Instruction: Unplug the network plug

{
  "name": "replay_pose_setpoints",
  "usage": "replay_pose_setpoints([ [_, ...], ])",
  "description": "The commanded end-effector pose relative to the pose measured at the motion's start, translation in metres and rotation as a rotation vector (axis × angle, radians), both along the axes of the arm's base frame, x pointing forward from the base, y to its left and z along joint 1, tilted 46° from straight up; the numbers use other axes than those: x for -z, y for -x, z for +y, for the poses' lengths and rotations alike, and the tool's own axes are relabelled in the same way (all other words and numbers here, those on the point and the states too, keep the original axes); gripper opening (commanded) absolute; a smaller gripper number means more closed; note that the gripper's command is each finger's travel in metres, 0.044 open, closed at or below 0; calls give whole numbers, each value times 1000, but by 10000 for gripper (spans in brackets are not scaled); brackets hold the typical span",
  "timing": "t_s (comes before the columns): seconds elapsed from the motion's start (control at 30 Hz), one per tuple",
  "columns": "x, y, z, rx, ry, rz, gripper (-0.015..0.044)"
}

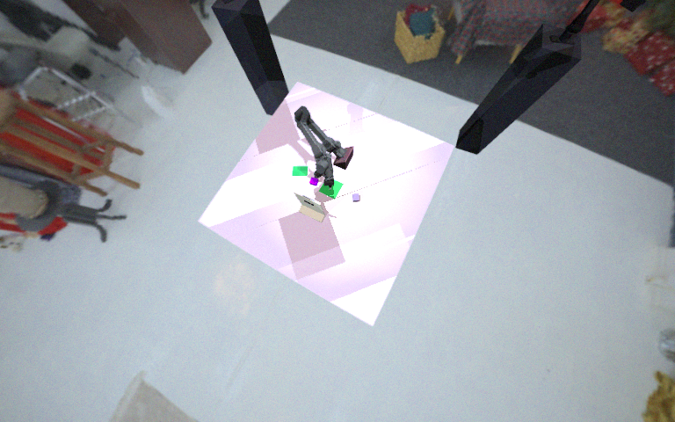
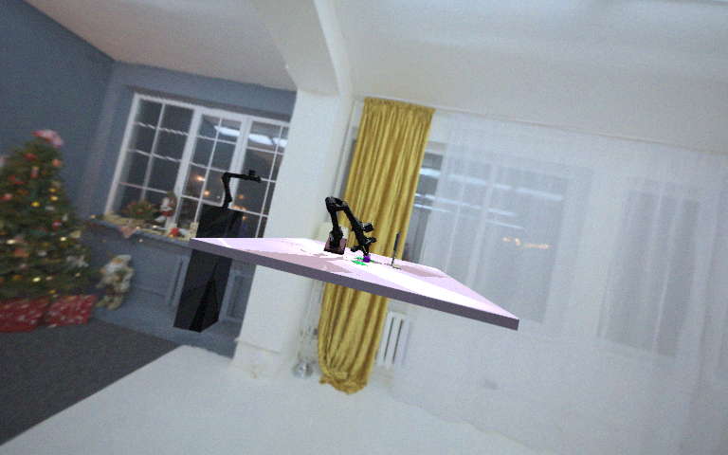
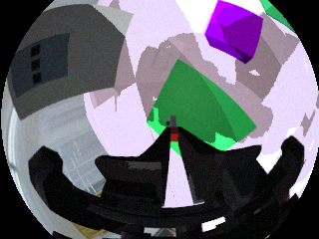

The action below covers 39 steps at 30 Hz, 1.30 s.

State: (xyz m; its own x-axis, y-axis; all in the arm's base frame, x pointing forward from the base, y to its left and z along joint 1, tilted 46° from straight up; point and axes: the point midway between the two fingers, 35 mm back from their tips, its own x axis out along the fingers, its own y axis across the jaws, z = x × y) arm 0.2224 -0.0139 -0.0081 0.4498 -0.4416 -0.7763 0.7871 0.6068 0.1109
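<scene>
My gripper (image 1: 330, 185) (image 3: 173, 130) is shut on the plug, a small grey and red piece (image 3: 173, 123) at the fingertips in the wrist view. The fingers hide most of it. The fingertips are low over the larger green square (image 1: 338, 186) (image 3: 196, 97), near its edge in the wrist view. Whether the plug touches the table, I cannot tell. The upright grey panel (image 1: 317, 205) (image 2: 395, 249) (image 3: 95, 45) stands apart from the gripper. Its dark socket block (image 3: 52, 60) shows three openings with no plug in them.
A purple cube (image 1: 314, 181) (image 2: 366, 258) (image 3: 238, 31) stands beside the larger square. A smaller green patch (image 1: 299, 170) (image 3: 279, 14) lies beyond the cube. A pale lavender cube (image 1: 355, 197) is on the square's other side. The arm's dark base (image 1: 344, 157) (image 2: 335, 245) stands behind.
</scene>
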Motion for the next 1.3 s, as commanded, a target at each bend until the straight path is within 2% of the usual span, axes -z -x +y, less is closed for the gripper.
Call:
replay_pose_setpoints([
  [0.0,6,4,-5,-4,1,9,0],
  [0.77,5,1,-8,0,3,4,0],
  [0.97,5,1,-8,0,3,4,156],
  [1.27,3,2,-6,-1,3,5,156],
])
